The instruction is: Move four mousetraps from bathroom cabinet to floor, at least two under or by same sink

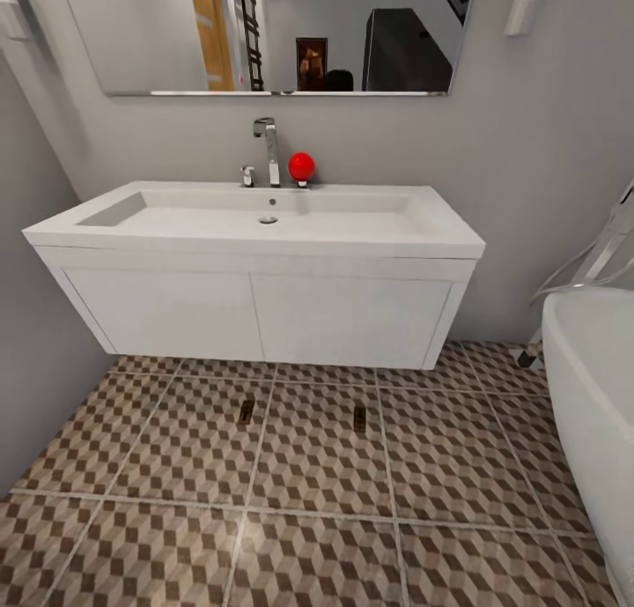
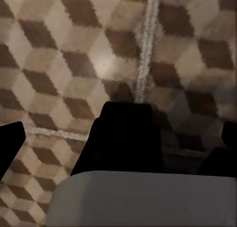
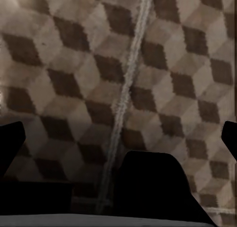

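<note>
Two small tan wooden mousetraps [image 1: 246,411] [image 1: 359,419] lay flat on the cube-patterned tiled floor [image 1: 458,466], long axes pointing toward the white rectangular sink [image 1: 264,224] (just before its vanity). Both grippers [image 2: 118,138] [image 3: 118,138] hung spread apart, empty.

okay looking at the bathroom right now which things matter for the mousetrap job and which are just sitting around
Part of the job:
- left mousetrap, on the floor before the vanity
- right mousetrap, likewise
- bathroom sink
- bathroom floor

Just there:
- red ball beside the faucet
- mirror
- bathtub
</note>
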Tool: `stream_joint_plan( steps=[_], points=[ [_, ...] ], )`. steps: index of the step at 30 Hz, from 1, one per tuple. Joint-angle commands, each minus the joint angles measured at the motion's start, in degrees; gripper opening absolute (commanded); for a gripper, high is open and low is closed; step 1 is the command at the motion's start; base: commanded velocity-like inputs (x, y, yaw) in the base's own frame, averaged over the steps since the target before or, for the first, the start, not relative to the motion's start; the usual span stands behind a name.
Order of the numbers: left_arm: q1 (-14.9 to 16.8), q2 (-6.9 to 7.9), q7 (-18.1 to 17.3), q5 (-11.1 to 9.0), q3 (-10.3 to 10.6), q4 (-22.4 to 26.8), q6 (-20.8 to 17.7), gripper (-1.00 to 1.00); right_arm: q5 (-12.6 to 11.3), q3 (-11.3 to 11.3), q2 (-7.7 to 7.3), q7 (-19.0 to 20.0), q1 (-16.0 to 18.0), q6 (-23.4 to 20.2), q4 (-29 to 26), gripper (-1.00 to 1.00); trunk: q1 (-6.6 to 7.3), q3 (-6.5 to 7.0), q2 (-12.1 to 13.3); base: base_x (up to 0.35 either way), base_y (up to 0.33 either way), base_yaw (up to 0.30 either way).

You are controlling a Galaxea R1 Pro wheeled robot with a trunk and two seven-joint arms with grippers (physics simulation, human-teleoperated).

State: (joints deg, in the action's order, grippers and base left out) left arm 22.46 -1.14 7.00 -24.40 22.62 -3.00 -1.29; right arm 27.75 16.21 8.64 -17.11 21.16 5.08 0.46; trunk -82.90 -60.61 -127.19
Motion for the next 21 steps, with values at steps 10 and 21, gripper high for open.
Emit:
stream_joint_plan(
  steps=[10,21],
  points=[
    [-0.4,0.00,0.1,-0.5,0.5,0.0,-0.1,1.00,0.4,0.5,-0.02,-0.3,0.0,0.2,0.1,1.00,2.21,1.76,4.0,0.000,0.000,0.000],
    [-0.5,0.02,0.0,-0.5,0.5,-0.1,-0.1,1.00,0.2,0.7,-0.08,-0.3,0.0,0.2,-0.2,1.00,4.63,3.73,8.4,0.000,0.000,0.000]
  ],
)
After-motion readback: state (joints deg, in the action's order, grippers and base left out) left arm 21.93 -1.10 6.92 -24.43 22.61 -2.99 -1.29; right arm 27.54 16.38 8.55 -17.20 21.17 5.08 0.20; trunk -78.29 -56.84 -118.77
